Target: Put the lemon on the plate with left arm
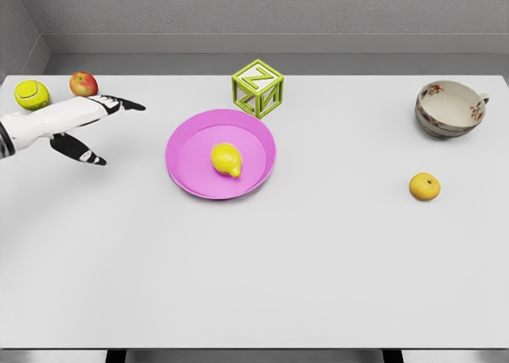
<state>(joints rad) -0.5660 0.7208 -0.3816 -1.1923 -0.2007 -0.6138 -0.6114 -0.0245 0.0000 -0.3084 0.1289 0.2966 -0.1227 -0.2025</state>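
**Lemon resting on the plate, left hand clear to the side**

The small yellow lemon (227, 159) lies inside the round pink plate (188, 177), a little right of its middle, touching nothing but the dish. By the look of it the placing is done. The robot's white left hand (75, 124) hovers over the far-left part of the pale grey worktop (262, 275), well apart from the plate. Its dark-tipped fingers (126, 105) are spread and extended, with the thumb angled down, and they hold nothing. The right arm is not in view.

What could still go wrong is mostly a matter of the retreat. The hand sits just beside a yellow-green tennis ball (31, 95) and a red apple (83, 83) at the far-left corner. A careless sweep backward could nudge either one, and both are round enough to roll off the edge. A swing back toward the plate could clip its rim and jolt the lemon, which would likely roll on the smooth dish.

The only legible marking is a letter "N" on the top face of the green open-frame cube block (258, 87) behind the plate. A patterned ceramic bowl (450, 108) and a small orange fruit (425, 186) sit far right. The bowl's decoration is too small to read.
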